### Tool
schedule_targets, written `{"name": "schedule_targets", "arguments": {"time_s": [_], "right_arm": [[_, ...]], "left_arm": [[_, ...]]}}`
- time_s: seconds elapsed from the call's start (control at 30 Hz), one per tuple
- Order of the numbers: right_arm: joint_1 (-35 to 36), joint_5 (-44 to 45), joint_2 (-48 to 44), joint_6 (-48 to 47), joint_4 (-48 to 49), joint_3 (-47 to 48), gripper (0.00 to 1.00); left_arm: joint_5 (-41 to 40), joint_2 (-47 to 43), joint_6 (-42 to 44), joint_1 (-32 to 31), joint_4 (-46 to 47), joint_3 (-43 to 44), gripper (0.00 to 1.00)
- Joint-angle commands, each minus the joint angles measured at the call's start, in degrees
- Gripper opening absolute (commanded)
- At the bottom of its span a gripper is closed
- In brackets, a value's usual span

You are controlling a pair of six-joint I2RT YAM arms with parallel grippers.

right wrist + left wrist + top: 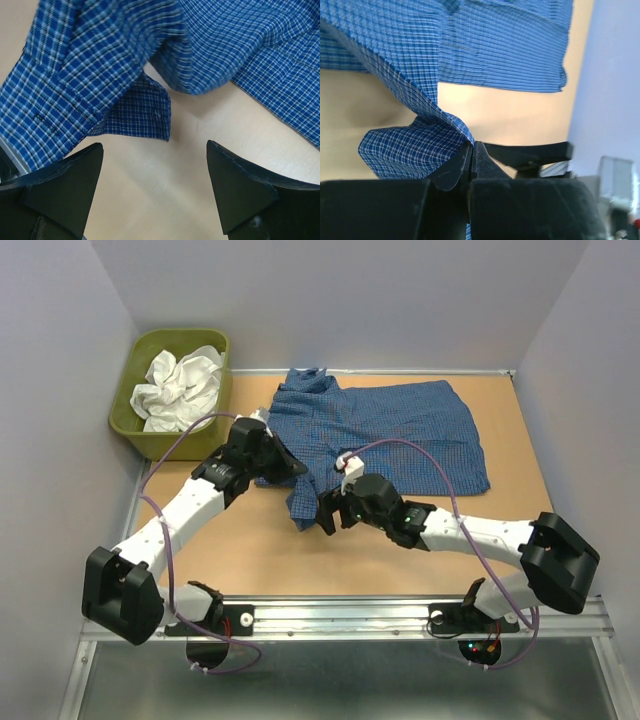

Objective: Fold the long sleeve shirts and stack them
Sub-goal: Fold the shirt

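A dark blue checked shirt (pixel 400 430) lay spread across the far half of the surface (pixel 500 540), with one sleeve (pixel 302 504) trailing toward the middle. The left claw (pixel 471 147) was clamped on a fold of the shirt's cloth at the garment's left side, its fingers pressed together with fabric pinched between the tips. The right claw (pixel 155 150) hung well above the surface with its jaws wide apart, gripping nothing, and the sleeve's cuff (pixel 55 115) lay just ahead of its fingers. At the far left corner, a crumpled white garment (pixel 180 388) sat inside an olive-green tub (pixel 120 418), not touching the shirt.
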Motion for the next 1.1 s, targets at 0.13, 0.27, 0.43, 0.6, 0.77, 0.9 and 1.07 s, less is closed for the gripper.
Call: {"name": "schedule_targets", "arguments": {"time_s": [0.13, 0.27, 0.43, 0.6, 0.77, 0.9, 1.07], "right_arm": [[1.77, 5.55, -5.34, 0.13, 5.84, 3.36, 0.91], [1.86, 8.1, -9.29, -0.48, 1.63, 2.75, 0.92], [1.86, 5.58, -10.63, -1.63, -1.01, 4.94, 0.93], [2.91, 4.59, -6.41, -1.72, -3.13, 10.3, 0.93], [3.62, 7.66, -2.28, -2.07, -4.53, 14.87, 0.93], [3.62, 11.61, 1.15, 0.56, -7.43, 18.12, 0.93], [3.7, 15.22, 3.35, 3.82, -7.61, 18.57, 0.93]], "left_arm": [[-1.07, 3.72, -5.41, -1.82, 4.11, 5.81, 0.1], [-3.27, 4.6, -7.07, -2.0, 4.56, 6.6, 0.1], [-5.12, 5.92, -8.83, -2.52, 5.17, 7.66, 0.11], [-5.21, 7.59, -10.33, -3.58, 5.87, 9.5, 0.11], [-6.35, 8.82, -11.38, -4.37, 5.7, 11.44, 0.13], [-7.14, 9.44, -12.26, -4.9, 5.79, 12.41, 0.15], [-7.4, 9.97, -13.32, -5.95, 6.31, 12.94, 0.15]]}}
